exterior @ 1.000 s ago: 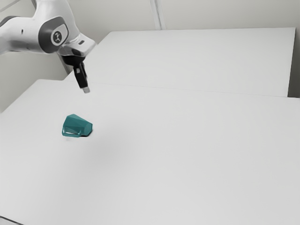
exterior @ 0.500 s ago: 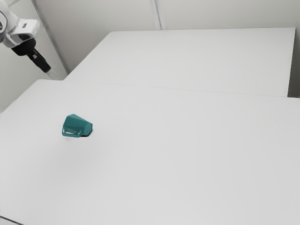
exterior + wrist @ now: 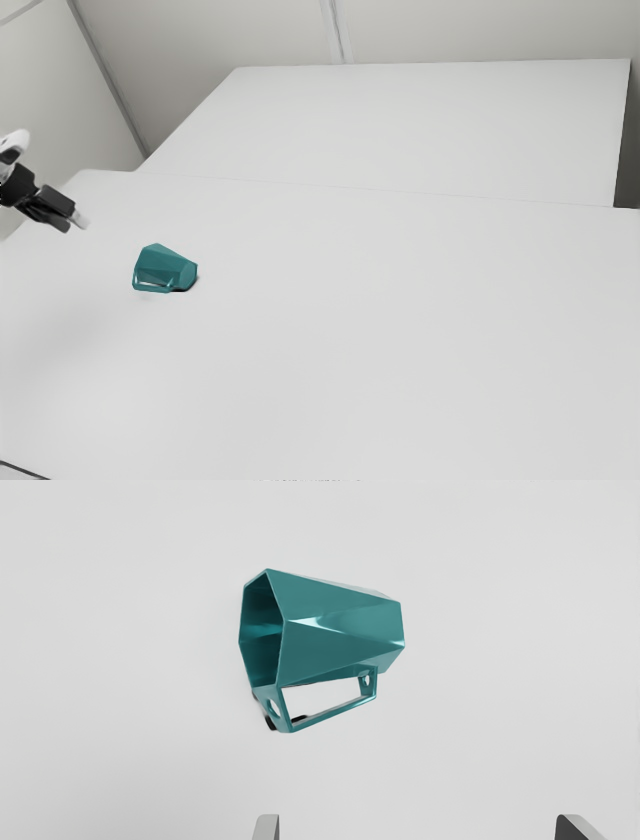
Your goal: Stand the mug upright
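The teal faceted mug [image 3: 168, 270] lies on its side on the table at the exterior view's left. My gripper [image 3: 76, 223] is above the table, toward the exterior view's left of the mug and apart from it. From the wrist view, the mug [image 3: 340, 630] shows its dark open mouth at one end and its squared handle along the side nearer my fingers. My gripper [image 3: 417, 827] is open, its two fingertips wide apart with nothing between them.
The white table [image 3: 380, 330] extends broadly toward the exterior view's right. Behind it stands another large white surface [image 3: 420, 130], and pale walls [image 3: 230, 40] rise at the back.
My hand has swung toward the exterior view's left, then come lower, and has turned so that both fingers now show side by side. The mug has not moved.
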Controlling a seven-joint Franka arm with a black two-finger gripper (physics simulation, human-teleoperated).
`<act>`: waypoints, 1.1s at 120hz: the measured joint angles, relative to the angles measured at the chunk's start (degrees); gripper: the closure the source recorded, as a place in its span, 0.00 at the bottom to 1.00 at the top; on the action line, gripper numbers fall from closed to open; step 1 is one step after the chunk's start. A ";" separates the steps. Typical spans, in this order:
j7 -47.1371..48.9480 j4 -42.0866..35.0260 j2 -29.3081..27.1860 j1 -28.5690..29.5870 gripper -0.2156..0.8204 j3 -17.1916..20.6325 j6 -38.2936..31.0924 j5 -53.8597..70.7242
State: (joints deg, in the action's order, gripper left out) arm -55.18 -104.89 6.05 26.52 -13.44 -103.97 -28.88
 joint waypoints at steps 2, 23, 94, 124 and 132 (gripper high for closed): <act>-0.23 0.03 0.56 0.08 0.21 0.00 -0.01 -0.77; -2.88 0.09 6.42 0.76 0.21 -0.01 -0.49 -8.20; -13.37 5.35 20.18 3.46 0.21 0.08 -0.99 -18.50; -17.34 8.66 21.93 3.63 0.21 0.08 3.34 -22.11; -18.14 9.32 22.58 3.61 0.21 0.08 4.76 -22.64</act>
State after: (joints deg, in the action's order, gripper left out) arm -73.32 -95.57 28.63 30.13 -13.36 -99.20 -51.52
